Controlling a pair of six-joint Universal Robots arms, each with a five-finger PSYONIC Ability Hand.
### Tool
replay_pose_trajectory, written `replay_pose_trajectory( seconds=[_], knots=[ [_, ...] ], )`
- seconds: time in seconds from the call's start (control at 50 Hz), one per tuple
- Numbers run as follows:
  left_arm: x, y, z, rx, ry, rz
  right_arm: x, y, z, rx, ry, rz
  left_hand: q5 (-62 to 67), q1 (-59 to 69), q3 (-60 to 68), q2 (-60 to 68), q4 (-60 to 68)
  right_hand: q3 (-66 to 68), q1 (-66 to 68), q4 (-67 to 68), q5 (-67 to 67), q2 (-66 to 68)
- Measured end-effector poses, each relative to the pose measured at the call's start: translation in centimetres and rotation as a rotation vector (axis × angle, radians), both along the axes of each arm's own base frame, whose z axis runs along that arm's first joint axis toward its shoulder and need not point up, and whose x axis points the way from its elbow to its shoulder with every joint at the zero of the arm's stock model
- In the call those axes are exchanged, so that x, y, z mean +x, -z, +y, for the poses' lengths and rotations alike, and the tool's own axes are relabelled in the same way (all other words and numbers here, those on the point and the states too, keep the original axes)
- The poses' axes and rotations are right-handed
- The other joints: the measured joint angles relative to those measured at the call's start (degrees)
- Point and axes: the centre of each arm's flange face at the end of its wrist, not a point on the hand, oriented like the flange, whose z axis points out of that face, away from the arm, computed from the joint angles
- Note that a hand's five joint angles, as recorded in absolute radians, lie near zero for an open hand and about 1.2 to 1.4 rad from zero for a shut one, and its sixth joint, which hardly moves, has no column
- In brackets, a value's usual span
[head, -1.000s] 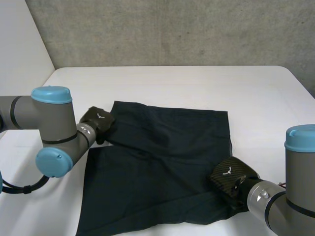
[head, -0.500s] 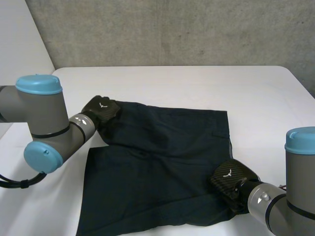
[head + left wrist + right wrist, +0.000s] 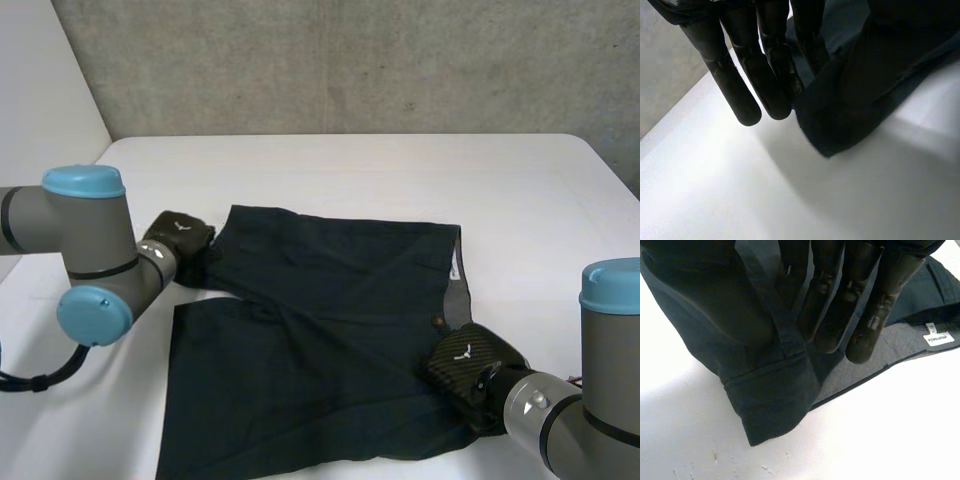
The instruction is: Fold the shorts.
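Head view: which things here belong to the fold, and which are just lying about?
In the job: shorts; left hand, pinching their far left corner; right hand, gripping their right edge.
Just there: white table; grey wall.

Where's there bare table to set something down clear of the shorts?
The table is bare in a wide strip between the shorts and the back wall, and to the right of the waistband, beyond the right hand. It is crowded toward the near edge: shorts fill the middle, with the left hand at their left edge.
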Motion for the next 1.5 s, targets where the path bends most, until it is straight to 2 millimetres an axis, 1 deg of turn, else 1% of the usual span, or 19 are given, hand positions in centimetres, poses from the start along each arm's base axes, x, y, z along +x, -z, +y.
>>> replay_pose_trajectory(
  seconds=[0.16, 0.32, 0.34, 0.4, 0.42, 0.48, 0.56, 0.72, 0.84, 0.86, 0.92, 1.0, 1.16, 1.26, 1.32, 1.36, 1.42, 1.44, 1.5],
  knots=[
    [1.1, 0.1, 1.1, 0.027, -0.066, -0.034, 0.1, -0.1, 0.1, -0.001, -0.004, 0.000, 0.0, 0.0, 0.0, 0.0, 0.0, 0.0, 0.0, 0.0, 0.0, 0.0],
    [1.0, 0.3, 1.7, 0.039, -0.068, -0.040, 0.1, -0.1, 0.2, 0.000, -0.005, 0.001, -0.1, -0.1, -0.2, -0.4, -0.3, 0.0, 0.0, 0.0, 0.0, 0.0],
    [1.0, 0.3, 1.7, 0.041, -0.068, -0.041, 0.1, -0.1, 0.2, 0.000, -0.004, 0.001, -4.1, -4.3, -8.4, -8.8, -8.5, 0.0, 0.0, 0.0, 0.0, 0.0],
    [0.9, 0.1, 2.0, 0.042, -0.069, -0.040, 0.1, -0.2, 0.2, -0.001, -0.003, 0.000, -15.3, -16.0, -18.8, -19.5, -19.7, 0.0, 0.0, 0.0, 0.0, 0.0],
    [0.9, -0.1, 2.1, 0.039, -0.068, -0.038, 0.1, -0.2, 0.2, -0.002, -0.003, 0.000, -20.9, -22.4, -24.2, -25.6, -25.2, 0.0, 0.0, 0.0, 0.0, 0.0],
    [0.8, -0.9, 2.4, 0.023, -0.062, -0.029, 0.1, -0.2, 0.2, -0.003, -0.002, 0.000, -31.9, -32.8, -34.7, -35.4, -35.9, 0.0, 0.0, 0.0, 0.0, 0.0],
    [0.6, -2.6, 2.6, -0.021, -0.047, -0.006, 0.0, -0.3, 0.1, -0.005, -0.002, -0.001, -35.8, -34.8, -38.1, -39.1, -39.8, 0.0, 0.0, 0.0, 0.0, 0.0],
    [-0.6, -4.7, 1.5, -0.083, 0.044, 0.090, 0.0, -0.2, 0.2, -0.004, -0.002, 0.000, -35.8, -34.8, -38.1, -39.1, -39.8, 0.0, 0.0, 0.0, 0.0, 0.0],
    [-1.8, -4.3, -0.2, -0.082, 0.111, 0.161, 0.0, -0.2, 0.2, -0.003, -0.001, 0.000, -35.8, -34.8, -38.1, -39.1, -39.7, 0.0, 0.0, 0.0, 0.0, 0.0],
    [-2.3, -3.9, -1.1, -0.079, 0.128, 0.182, 0.0, -0.2, 0.1, -0.002, 0.001, 0.000, -35.7, -34.7, -38.1, -39.0, -39.6, 0.0, 0.0, 0.0, 0.0, 0.0],
    [-2.8, -3.2, -2.2, -0.066, 0.140, 0.196, -0.1, -0.2, 0.1, -0.002, 0.003, 0.000, -35.6, -34.7, -38.1, -39.0, -39.6, 0.0, 0.0, 0.0, 0.0, 0.0],
    [-3.3, -1.9, -3.1, -0.020, 0.152, 0.196, -0.1, -0.1, 0.0, -0.002, 0.005, 0.000, -35.7, -34.7, -38.1, -39.0, -39.6, 0.0, 0.0, 0.0, 0.0, 0.0],
    [-3.8, 0.6, -2.9, 0.121, 0.185, 0.176, -0.1, -0.1, 0.0, -0.001, 0.006, -0.001, -35.7, -34.6, -38.0, -38.9, -39.6, 0.0, 0.0, 0.0, 0.0, 0.0],
    [-3.8, 1.0, -2.6, 0.150, 0.188, 0.170, -0.1, -0.1, 0.0, -0.001, 0.005, -0.001, -35.1, -34.2, -37.6, -38.4, -39.1, 0.0, 0.0, 0.0, 0.0, 0.0],
    [-3.8, 1.3, -2.6, 0.157, 0.187, 0.167, -0.1, -0.1, 0.0, -0.001, 0.004, -0.001, -26.1, -24.1, -29.0, -29.5, -29.6, 0.0, 0.0, 0.0, 0.0, 0.0],
    [-3.8, 1.4, -2.6, 0.158, 0.185, 0.165, -0.1, -0.1, 0.0, 0.000, 0.004, -0.001, -11.0, -9.1, -13.8, -14.1, -14.4, 0.0, 0.0, 0.0, 0.0, 0.0],
    [-3.8, 1.4, -2.6, 0.155, 0.181, 0.163, -0.1, -0.1, 0.0, 0.000, 0.004, -0.001, -6.3, -4.5, -8.4, -8.7, -9.7, 0.0, 0.0, 0.0, 0.0, 0.0],
    [-3.8, 1.4, -2.6, 0.153, 0.177, 0.161, -0.1, -0.1, 0.0, 0.000, 0.004, -0.001, 0.9, 2.0, -1.6, -1.8, -2.3, 0.0, 0.0, 0.0, 0.0, 0.0],
    [-3.6, 1.2, -3.0, 0.125, 0.146, 0.149, -0.1, 0.0, 0.0, 0.000, 0.004, 0.000, 1.3, 2.0, 0.0, 0.0, -0.1, 0.0, 0.0, 0.0, 0.0, 0.0]
  ],
)
